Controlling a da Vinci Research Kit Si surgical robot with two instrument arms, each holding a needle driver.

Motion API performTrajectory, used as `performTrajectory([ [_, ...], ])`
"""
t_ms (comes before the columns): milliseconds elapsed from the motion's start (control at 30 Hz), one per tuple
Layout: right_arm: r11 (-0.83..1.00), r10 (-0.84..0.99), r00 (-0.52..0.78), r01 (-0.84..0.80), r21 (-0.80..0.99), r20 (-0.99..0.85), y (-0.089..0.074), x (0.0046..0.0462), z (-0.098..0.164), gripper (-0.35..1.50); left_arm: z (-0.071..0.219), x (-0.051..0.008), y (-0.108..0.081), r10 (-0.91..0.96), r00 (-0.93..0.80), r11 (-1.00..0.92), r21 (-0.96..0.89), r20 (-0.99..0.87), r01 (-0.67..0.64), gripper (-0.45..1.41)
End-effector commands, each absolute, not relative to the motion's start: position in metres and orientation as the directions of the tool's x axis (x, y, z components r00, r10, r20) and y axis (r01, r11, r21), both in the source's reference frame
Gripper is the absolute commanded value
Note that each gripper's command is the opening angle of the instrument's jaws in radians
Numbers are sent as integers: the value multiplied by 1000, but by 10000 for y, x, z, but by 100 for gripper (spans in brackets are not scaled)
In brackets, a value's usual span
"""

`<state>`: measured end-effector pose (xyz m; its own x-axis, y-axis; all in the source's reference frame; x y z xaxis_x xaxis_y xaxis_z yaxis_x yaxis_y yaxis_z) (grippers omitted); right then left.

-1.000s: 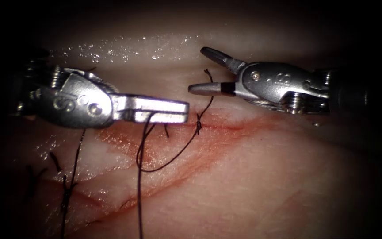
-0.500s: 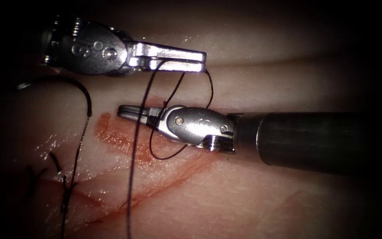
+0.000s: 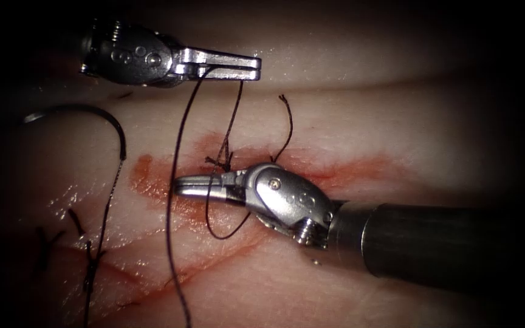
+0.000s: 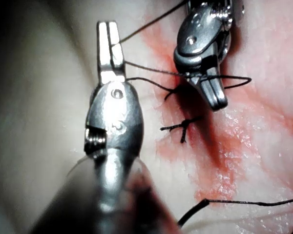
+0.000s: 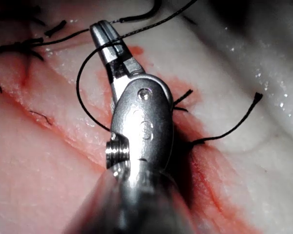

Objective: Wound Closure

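Earlier stitches with cut thread ends point(image 3: 90, 261) sit at the left end of the cut. The curved needle point(image 3: 95, 118) lies free on the tissue point(image 3: 396, 121) left of the working site, held by neither tool and not visibly in the tissue; thread trails down from its end. The left gripper point(image 3: 251, 65) is clenched on the thread point(image 3: 174, 182) above the cut. The right gripper point(image 3: 180, 185) lies low over the cut, jaws together, the thread looped around them; whether they grasp anything cannot be told. A knot point(image 3: 221, 161) sits just above these jaws, a free thread tail point(image 3: 287, 124) rising beside it. Red fluid point(image 3: 347, 170) stains the tissue along the cut.
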<state>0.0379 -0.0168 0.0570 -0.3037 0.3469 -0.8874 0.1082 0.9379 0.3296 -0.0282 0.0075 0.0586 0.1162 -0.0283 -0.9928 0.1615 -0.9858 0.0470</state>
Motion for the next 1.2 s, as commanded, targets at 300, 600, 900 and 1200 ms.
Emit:
performTrajectory([
  [300, 905, 423, -376, 121, 408, -825, -166, 369, 554, -35, 617, -281, 67, -76, 113, -986, 91, -991, 142, -45],
  [600, 877, 458, -461, 92, 472, -760, -150, 340, 538, -35, 675, -274, 42, -164, -73, -983, 157, -984, 94, -45],
  [900, 862, 459, -482, 39, 505, -746, -137, 317, 534, -35, 716, -261, 21, -232, -269, -972, 213, -935, 97, -45],
  [1200, 856, 331, -291, -308, 415, -898, -106, 301, 544, -13, 718, -269, -18, -250, -336, -967, 221, -908, 123, -45],
])
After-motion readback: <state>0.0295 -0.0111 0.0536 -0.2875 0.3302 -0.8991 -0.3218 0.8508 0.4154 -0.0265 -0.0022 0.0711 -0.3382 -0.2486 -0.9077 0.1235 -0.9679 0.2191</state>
